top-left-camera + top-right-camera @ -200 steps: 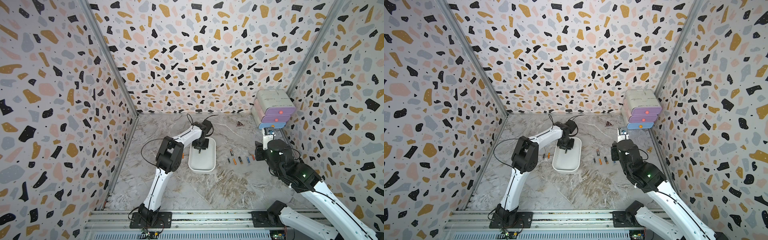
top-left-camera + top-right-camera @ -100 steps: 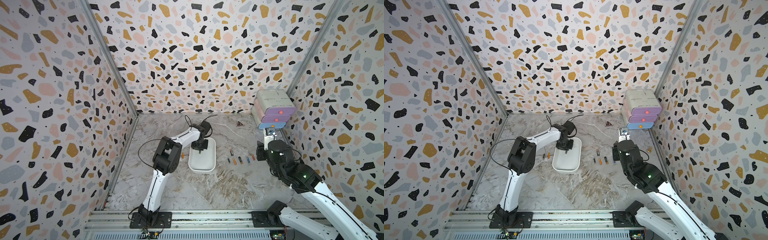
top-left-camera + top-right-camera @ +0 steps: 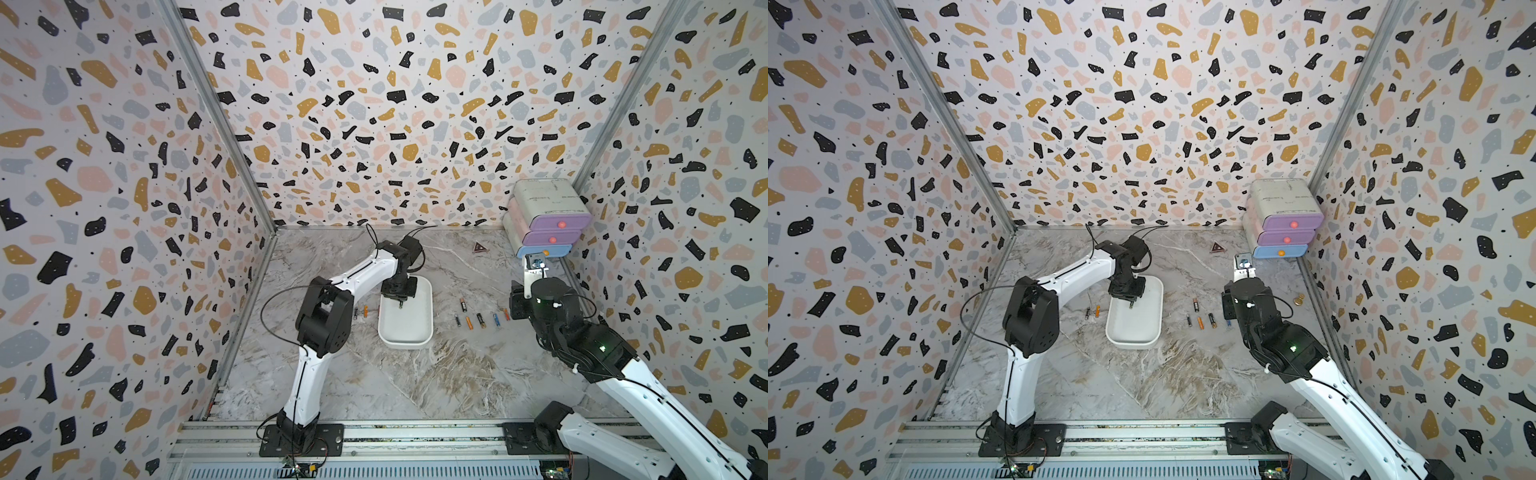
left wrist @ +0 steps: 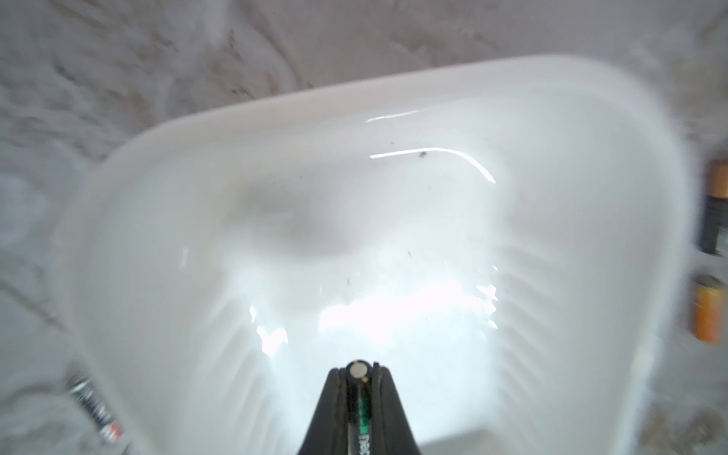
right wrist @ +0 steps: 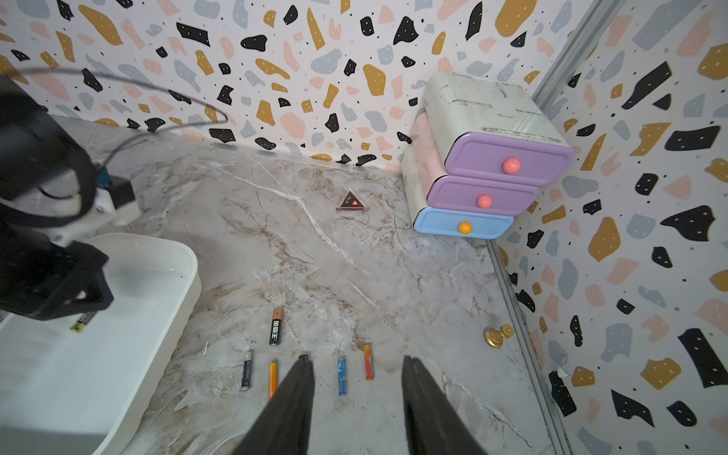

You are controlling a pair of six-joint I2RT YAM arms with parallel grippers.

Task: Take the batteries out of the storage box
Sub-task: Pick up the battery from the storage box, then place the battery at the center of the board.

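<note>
Left pincer (image 4: 357, 372) clamps 1 slim black-and-green battery (image 4: 359, 411) over glossy white storage box (image 4: 275, 104); right pincer (image 5: 355, 360) parted, empty.

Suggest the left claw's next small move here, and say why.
Probably raise it clear of the rim: the left claw is shut on a battery above the floor of the storage box, and several batteries already lie on the table beside the box.

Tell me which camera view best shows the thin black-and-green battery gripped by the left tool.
The left wrist view: the battery sits close up in the left tool, metal end and green label plain. The right wrist view shows only its end below the tool; both top views, a tiny sliver.
</note>
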